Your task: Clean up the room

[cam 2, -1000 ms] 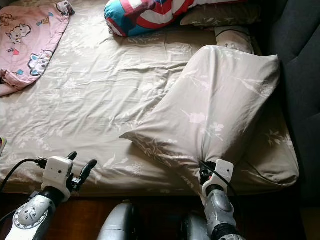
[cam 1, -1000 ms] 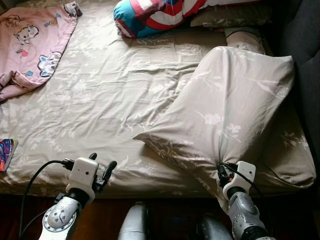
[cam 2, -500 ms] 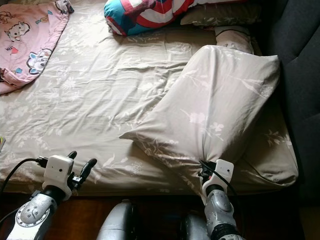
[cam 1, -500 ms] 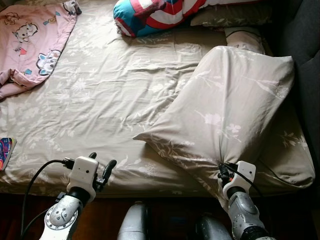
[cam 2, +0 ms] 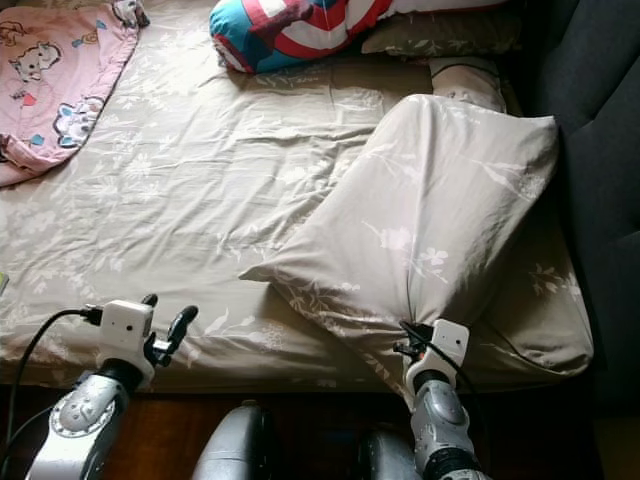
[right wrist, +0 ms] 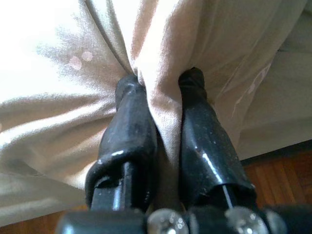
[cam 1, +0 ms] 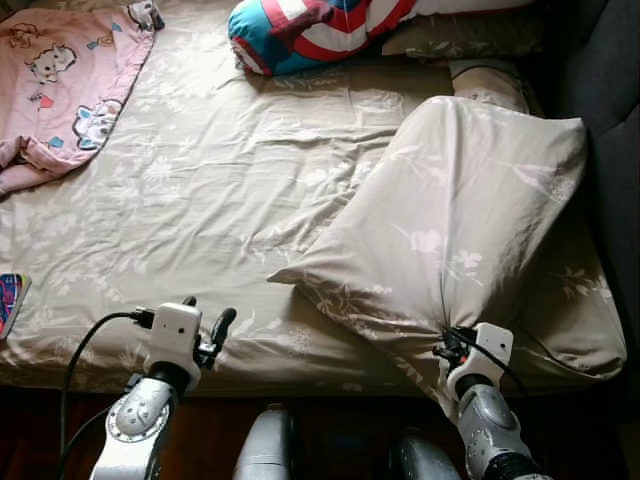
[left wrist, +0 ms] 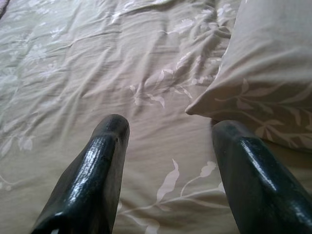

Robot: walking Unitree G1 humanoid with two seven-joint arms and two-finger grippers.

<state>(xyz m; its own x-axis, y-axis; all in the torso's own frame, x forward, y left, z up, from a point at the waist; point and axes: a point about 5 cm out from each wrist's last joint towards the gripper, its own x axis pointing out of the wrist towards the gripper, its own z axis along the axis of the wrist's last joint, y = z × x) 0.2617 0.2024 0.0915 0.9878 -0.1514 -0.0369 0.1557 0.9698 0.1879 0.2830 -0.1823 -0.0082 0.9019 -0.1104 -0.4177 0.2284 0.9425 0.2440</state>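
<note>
The bed (cam 1: 200, 200), under a beige floral sheet, spans my view, with a pink blanket (cam 1: 60, 70) at far left and a red, white and blue cushion (cam 1: 310, 25) at far centre. The pillow (cam 1: 450, 220) lies on the right half, its near corner bunched at the bed's near edge. My right claw (right wrist: 161, 97) is clamped tight on that bunched fabric, while my left claw (left wrist: 168, 151) hovers over the sheet at near left, fingers wide apart and holding nothing.

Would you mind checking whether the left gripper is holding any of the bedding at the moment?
No, the left gripper is open above the bed sheet, with nothing between its fingers.
</note>
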